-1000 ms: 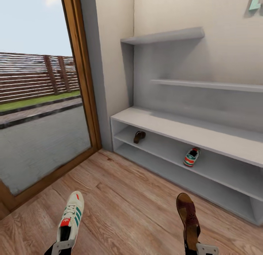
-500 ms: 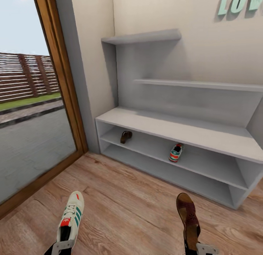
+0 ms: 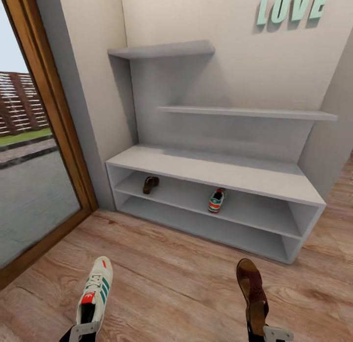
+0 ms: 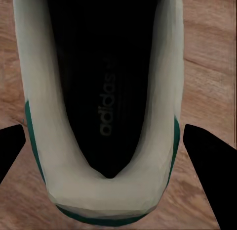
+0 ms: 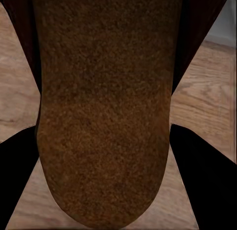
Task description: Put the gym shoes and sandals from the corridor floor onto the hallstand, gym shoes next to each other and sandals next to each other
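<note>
Both grippers arrive loaded: the left gripper [image 3: 84, 328] is clamped on the heel of a white gym shoe [image 3: 96, 292], and the right gripper [image 3: 269, 333] is closed on the heel of a brown sandal [image 3: 251, 292], each shoe carried toe-forward above the corridor floor [image 3: 171, 278]. The left wrist view looks straight down into the gym shoe [image 4: 103, 106], with dark fingers [image 4: 11, 148] flanking the heel, and the right wrist view does the same over the sandal's footbed [image 5: 103, 116]. Over the past second the whole head view has swung to the right, a move of the robot and not of the furniture: the glass door [image 3: 29, 185] has slid toward the left edge, the full width of the hallstand [image 3: 215, 172] has come into the picture, and the mint "LOVE" letters [image 3: 291, 8] on the wall above it now read in full. Neither carried shoe has shifted relative to its gripper. Already on the upper of the two low shelves sit the second sandal [image 3: 150, 184], toward the left, and the second gym shoe [image 3: 215, 200], nearer the middle, well apart from each other. By the look of it, half the job is done, and the turn squares the robot to the rack for the final deliveries, each carried shoe going beside its mate.
</note>
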Tool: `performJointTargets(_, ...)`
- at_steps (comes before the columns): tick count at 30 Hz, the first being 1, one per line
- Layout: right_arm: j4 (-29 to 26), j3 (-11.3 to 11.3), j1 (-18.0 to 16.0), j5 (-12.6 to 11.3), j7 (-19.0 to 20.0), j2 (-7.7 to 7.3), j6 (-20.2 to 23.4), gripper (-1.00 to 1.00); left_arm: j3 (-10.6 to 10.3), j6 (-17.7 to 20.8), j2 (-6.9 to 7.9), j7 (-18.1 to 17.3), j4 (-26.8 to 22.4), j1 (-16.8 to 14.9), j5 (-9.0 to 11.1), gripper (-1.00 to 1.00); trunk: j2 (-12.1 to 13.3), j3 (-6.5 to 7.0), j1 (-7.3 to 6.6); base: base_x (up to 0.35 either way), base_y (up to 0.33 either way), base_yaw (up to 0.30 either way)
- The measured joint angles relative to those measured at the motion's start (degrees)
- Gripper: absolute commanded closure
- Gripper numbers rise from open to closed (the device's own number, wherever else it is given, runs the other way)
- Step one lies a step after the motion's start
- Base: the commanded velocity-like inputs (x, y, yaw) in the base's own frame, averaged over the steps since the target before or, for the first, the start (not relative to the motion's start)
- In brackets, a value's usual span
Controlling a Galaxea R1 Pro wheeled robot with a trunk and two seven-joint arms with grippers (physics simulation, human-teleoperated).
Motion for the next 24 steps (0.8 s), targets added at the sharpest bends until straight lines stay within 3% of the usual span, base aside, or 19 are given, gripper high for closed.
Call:
performJointTargets(19, 0.05, 0.02, 0.0, 0.07, -0.11, 0.08, 0.0, 1.0, 0.0, -0.01, 0.0, -0.01, 0.0, 0.0, 0.0, 1.0, 0.0, 0.0, 0.0, 0.0, 0.0, -0.277)
performJointTargets(24, 0.04, 0.0, 0.0, 0.06, -0.1, 0.09, 0.0, 1.0, -0.07, -0.01, 0.0, 0.05, -0.06, 0.0, -0.07, 1.0, 0.0, 0.0, -0.01, 0.116, -0.193, -0.277)
